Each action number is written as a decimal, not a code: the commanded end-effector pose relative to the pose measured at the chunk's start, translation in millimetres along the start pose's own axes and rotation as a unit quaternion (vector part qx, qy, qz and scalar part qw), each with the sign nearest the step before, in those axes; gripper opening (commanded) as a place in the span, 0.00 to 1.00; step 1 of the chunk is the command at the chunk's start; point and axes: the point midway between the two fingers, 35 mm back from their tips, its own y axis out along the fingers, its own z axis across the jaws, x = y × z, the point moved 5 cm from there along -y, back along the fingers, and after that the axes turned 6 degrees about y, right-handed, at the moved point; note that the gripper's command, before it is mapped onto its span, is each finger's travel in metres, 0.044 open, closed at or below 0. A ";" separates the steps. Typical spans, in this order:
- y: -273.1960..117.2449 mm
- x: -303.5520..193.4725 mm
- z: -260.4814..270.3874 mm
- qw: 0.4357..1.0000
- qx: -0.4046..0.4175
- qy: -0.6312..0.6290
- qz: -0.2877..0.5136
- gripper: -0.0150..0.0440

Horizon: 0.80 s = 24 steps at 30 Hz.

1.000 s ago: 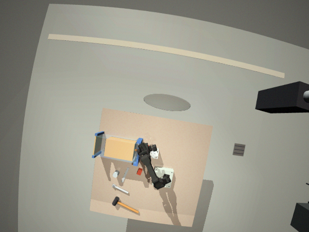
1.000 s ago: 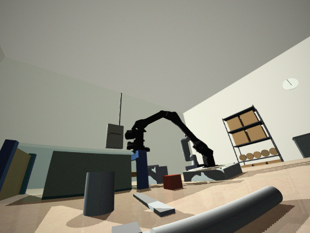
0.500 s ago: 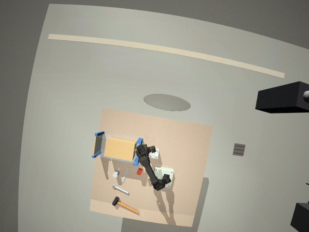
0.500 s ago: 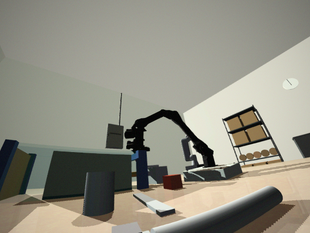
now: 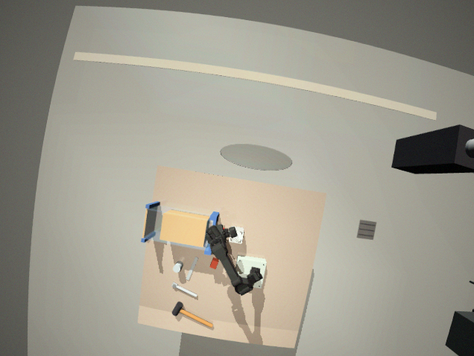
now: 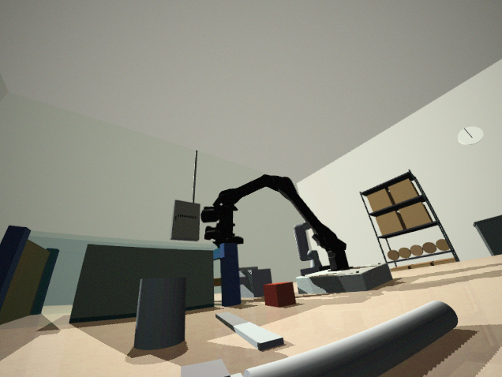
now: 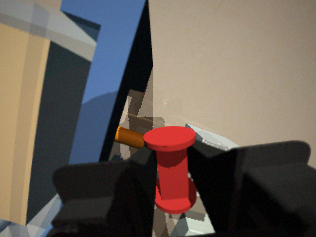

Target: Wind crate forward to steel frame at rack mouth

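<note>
The tan crate (image 5: 183,228) (image 6: 146,279) (image 7: 15,109) sits flat in the clear-panelled cubby. Its front is close behind the blue steel frame (image 5: 215,217) (image 6: 230,275) (image 7: 112,59); I cannot tell whether they touch. My gripper (image 7: 167,140) is shut on the red knob of the winch handle, upright between the fingers in the wrist view. In the exterior view my gripper (image 6: 227,240) is just above and beside the frame's post. The pale winch (image 5: 239,236) (image 6: 259,281) is partly hidden by the arm. An orange piece (image 7: 129,137) runs between frame and winch. The key and its hole are hidden.
A red block (image 5: 214,263) (image 6: 279,294) lies by the frame's near post. A grey cylinder (image 5: 177,267) (image 6: 160,314), a flat bar (image 5: 192,268) (image 6: 257,334), a silver tool (image 5: 185,290) and a mallet (image 5: 195,317) lie nearer the bench front. The arm's base plate (image 5: 245,261) is right of them.
</note>
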 end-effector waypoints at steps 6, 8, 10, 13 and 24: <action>11.9 -22.4 9.4 0.999 0.000 -0.004 0.037 0.25; 11.8 -24.5 10.4 0.999 0.000 -0.004 0.037 0.25; 11.7 -26.6 11.3 0.999 0.000 -0.004 0.037 0.25; 11.5 -29.5 12.5 0.999 0.000 -0.004 0.037 0.25; 10.8 -41.8 16.5 0.999 0.000 -0.004 0.038 0.25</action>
